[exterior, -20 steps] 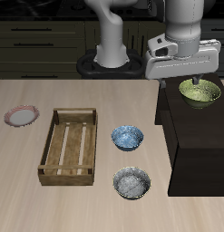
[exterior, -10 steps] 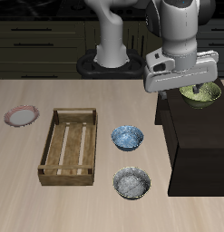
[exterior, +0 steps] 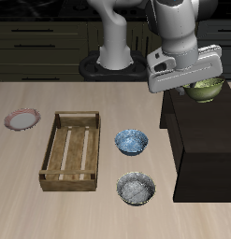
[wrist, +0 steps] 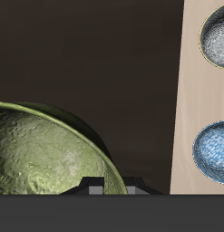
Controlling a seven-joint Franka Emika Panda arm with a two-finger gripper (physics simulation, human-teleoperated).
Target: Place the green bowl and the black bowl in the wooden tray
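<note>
Landmark for all positions: the wooden tray (exterior: 70, 149), lying flat on the light table (exterior: 23, 205).

Green bowl (exterior: 207, 90) is held in the gripper just above the dark raised block (exterior: 203, 149), well apart from the tray, beyond the other two bowls and farther back. The gripper (exterior: 196, 86) hangs over the bowl's rim, its housing hiding only the upper left edge of the bowl in the exterior view. In the wrist view the green bowl (wrist: 45, 154) fills much of the frame, very near the camera; both fingertips show at its rim. Jaw state: closed on the rim. The fingertips show in the wrist view, one on each side of the rim.

Step in hand, by my judgement: lifting the green bowl. To do it well:
- keep one finger inside the wall and one outside, closed firmly on the rim;
- lift straight up to clear the block before travelling toward the tray;
- carry high enough to pass over the two bowls between block and tray;
- lower inside the tray's walls, onto the slats, before releasing.

Count:
- bowls: three. Green, one. Black bowl (exterior: 137, 189), one, just beside the tray's nearer corner. Blue bowl (exterior: 131, 142), one, beside the tray's long wall.
- tray: one, nothing in it.
- pink-rimmed plate (exterior: 21, 119): one, on the tray's side opposite the bowls.
</note>
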